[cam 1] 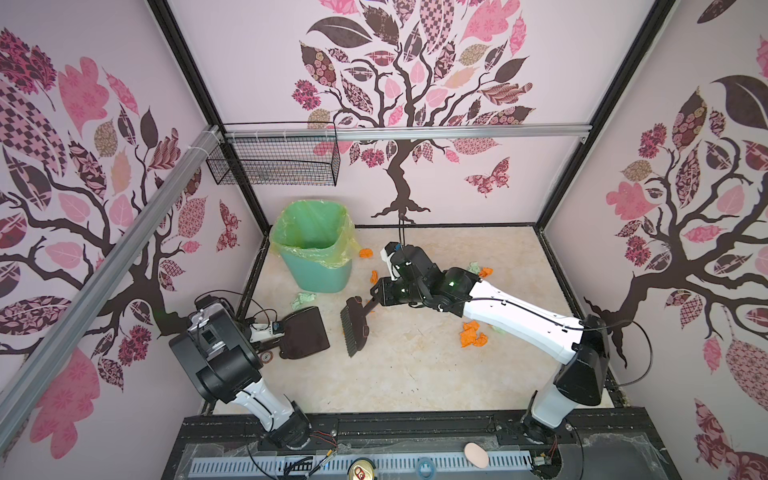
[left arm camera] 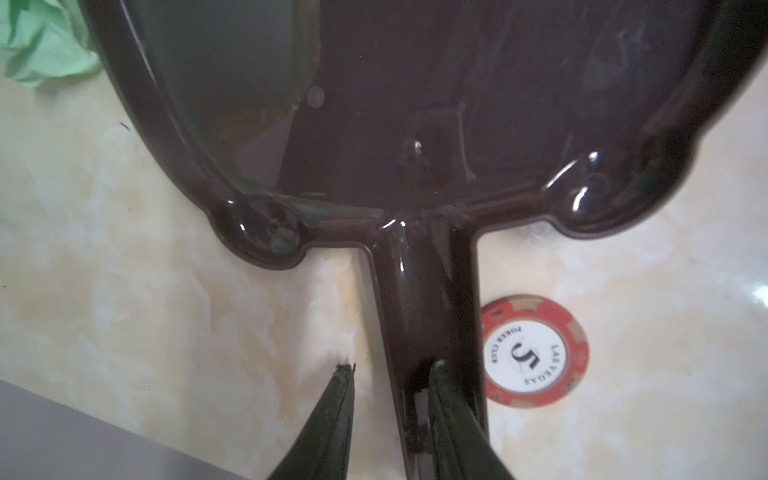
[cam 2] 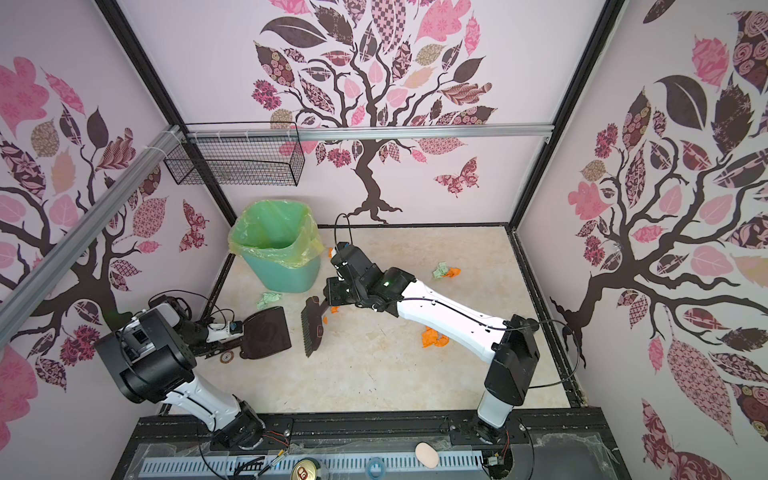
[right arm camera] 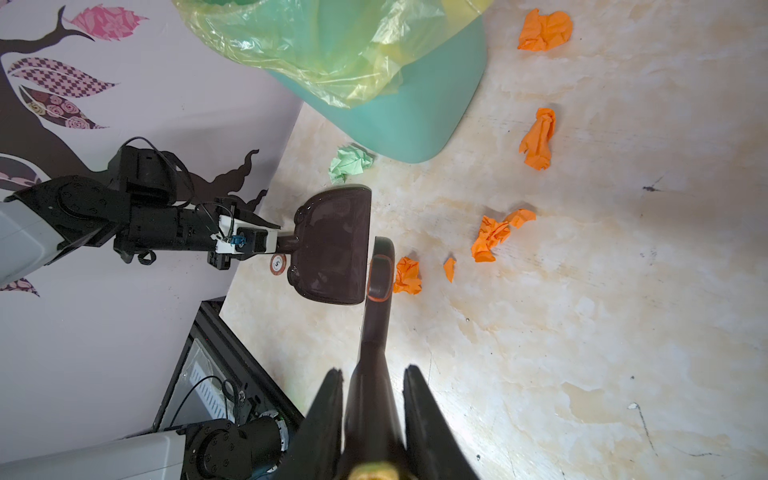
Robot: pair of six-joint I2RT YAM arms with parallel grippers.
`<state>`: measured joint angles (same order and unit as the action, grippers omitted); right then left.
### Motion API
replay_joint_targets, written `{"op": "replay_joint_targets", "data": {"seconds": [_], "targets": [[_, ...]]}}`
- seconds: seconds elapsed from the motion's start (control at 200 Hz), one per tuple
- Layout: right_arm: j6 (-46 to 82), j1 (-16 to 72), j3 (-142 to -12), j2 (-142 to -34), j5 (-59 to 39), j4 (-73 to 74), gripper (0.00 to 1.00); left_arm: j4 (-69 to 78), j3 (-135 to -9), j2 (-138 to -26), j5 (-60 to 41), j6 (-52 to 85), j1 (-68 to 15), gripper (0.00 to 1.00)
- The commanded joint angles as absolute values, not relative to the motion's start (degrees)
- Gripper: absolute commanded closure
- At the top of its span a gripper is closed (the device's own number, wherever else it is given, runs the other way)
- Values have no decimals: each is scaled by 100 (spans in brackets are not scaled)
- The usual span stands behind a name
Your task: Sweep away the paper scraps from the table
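A dark dustpan [cam 1: 305, 332] [cam 2: 266, 336] [right arm camera: 332, 245] lies flat on the beige table [cam 1: 415, 374] at the left. My left gripper [left arm camera: 392, 370] [cam 1: 272, 337] is open at the pan's handle [left arm camera: 428, 311]: one finger rests on the handle, the other stands off beside it. My right gripper [right arm camera: 374, 374] [cam 1: 376, 297] is shut on the handle of a dark brush [cam 1: 353, 328] [cam 2: 312, 328] [right arm camera: 380, 274], whose head hangs by the pan's lip. Orange paper scraps [right arm camera: 407, 276] [right arm camera: 490, 237] [cam 1: 471, 332] lie beyond the brush. A green wad [right arm camera: 351, 162] [left arm camera: 45, 45] lies by the pan.
A teal bin [cam 1: 316, 249] lined with a yellow-green bag stands at the back left, with an orange wad [cam 1: 365, 252] beside it. A red poker chip [left arm camera: 536, 351] lies next to the pan's handle. A wire basket [cam 1: 274, 158] hangs on the back wall.
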<state>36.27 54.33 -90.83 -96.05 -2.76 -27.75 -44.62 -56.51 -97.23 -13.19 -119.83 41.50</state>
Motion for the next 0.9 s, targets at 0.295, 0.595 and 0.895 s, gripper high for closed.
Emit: {"op": "replay_joint_targets", "data": {"seconds": [0.295,0.595,0.895], "targets": [[3643,5460,-9114,-9453,-220,-2619,100,-4362,-5461,-10119,-672,-13069,3899,87],[3591,5458,-9060,-9392,-237,-2621,100,-4745,-5609,-9812,-850,-12982,3789,100],[3599,5460,-8821,-9251,-220,-2448,100,-6099,-6342,-9122,-1345,-12876,3780,100]]}}
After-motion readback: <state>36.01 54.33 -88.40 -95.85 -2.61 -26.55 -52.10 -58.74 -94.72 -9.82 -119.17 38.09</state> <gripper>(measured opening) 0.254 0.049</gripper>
